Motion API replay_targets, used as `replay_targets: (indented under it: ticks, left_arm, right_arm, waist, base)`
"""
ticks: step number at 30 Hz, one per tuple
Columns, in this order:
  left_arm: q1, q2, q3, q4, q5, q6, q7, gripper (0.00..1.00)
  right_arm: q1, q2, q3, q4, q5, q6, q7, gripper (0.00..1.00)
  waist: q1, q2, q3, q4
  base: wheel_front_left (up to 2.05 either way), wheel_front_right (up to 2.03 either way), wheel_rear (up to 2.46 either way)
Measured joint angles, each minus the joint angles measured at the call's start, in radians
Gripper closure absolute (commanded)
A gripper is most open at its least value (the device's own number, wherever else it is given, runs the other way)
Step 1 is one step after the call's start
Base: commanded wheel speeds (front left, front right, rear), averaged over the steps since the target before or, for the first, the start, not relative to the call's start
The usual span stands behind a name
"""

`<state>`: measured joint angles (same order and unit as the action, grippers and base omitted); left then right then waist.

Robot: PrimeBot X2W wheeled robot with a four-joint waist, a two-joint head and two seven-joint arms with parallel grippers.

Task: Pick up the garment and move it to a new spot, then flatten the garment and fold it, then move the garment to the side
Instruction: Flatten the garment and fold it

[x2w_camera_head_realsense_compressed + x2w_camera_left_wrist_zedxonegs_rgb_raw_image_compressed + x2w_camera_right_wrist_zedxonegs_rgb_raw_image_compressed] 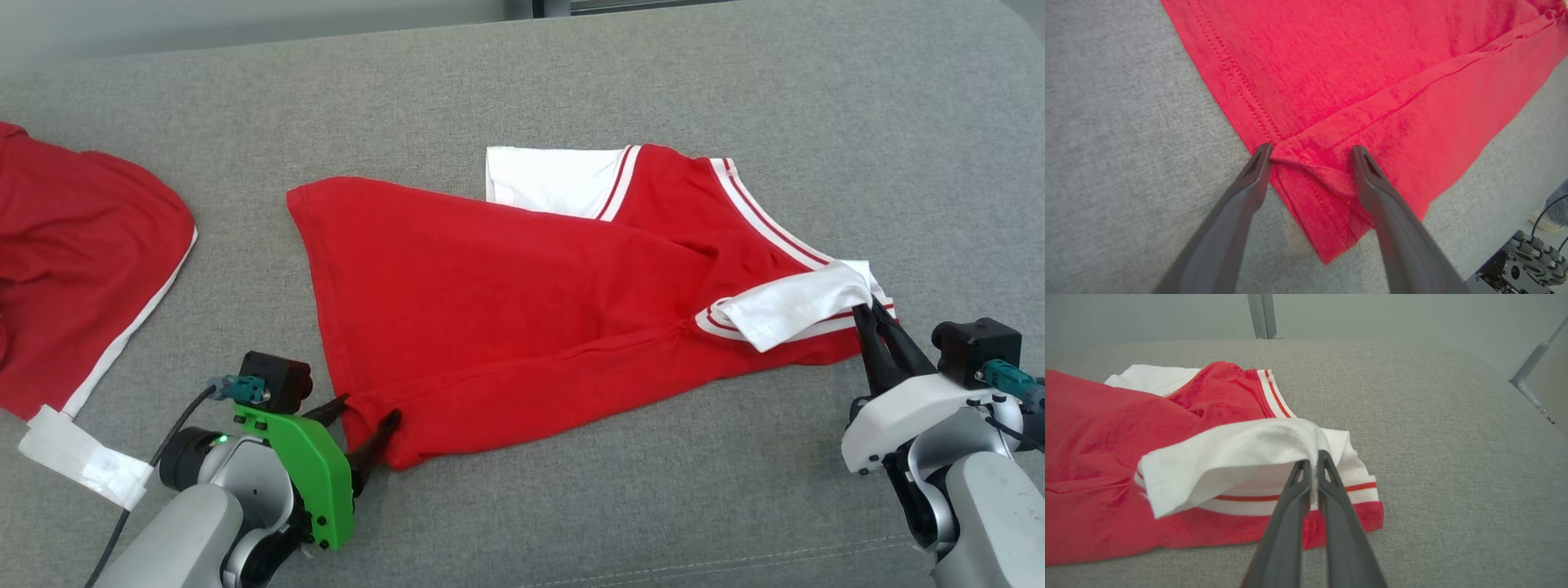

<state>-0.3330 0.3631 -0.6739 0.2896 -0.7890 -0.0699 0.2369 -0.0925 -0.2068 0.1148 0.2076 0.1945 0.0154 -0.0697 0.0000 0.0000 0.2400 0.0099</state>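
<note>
— Dark fingers, left end effector (369,408): condition?
— Jaws spread wide, gripping nothing. In the left wrist view one tip sits at the hem's edge and the other rests on the red cloth, with a small ruck of hem between them.
— Right end effector (1314,457)?
— Jaws pressed together on the edge of the white sleeve (1229,453). The sleeve is raised off the cloth below it and droops away from the tips.
— Item held: describe it.
— One garment (490,302), red, with white sleeves and red-and-white striped trim. It lies mid-table, mostly flat and skewed, with a long crease along its near side. The hem points to the robot's left and the sleeves to its right. A second white sleeve (547,175) lies flat at the far edge.
— Position relative to the arms?
— The near hem corner is at the left end effector. The right-hand sleeve is at the right end effector.
— Supporting surface?
— Table (571,82), covered in grey woven fabric.
— Other stock?
— One more red piece (73,269) with a white side stripe. It lies at the table's left edge, apart from the garment and touching neither arm.
</note>
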Motion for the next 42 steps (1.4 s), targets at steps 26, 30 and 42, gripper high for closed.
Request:
replay_targets:
  ticks: [26, 30, 42]
  left_arm:
    - [-0.009, 0.080, 0.060, -0.252, -0.058, -0.038, -0.028, 1.00]
    - [-0.070, 0.146, 0.114, -0.314, -0.091, -0.040, -0.004, 1.00]
    - [-0.130, 0.283, 0.200, -0.421, -0.203, -0.046, 0.114, 1.00]
  right_arm:
    - [-0.112, -0.065, -0.012, -0.090, 0.036, 0.060, -0.012, 1.00]
    - [-0.226, -0.119, -0.004, -0.143, 0.047, 0.090, 0.041, 1.00]
    - [-0.320, -0.224, 0.197, -0.248, 0.326, 0.115, 0.336, 1.00]
  waist:
    - [0.0000, 0.0000, -0.062, 0.007]
    - [0.0000, 0.0000, -0.083, 0.013]
    - [0.0000, 0.0000, -0.151, -0.006]
  base:
    - [0.00, 0.00, 0.00]
    - [0.00, 0.00, 0.00]
    - [0.00, 0.00, 0.00]
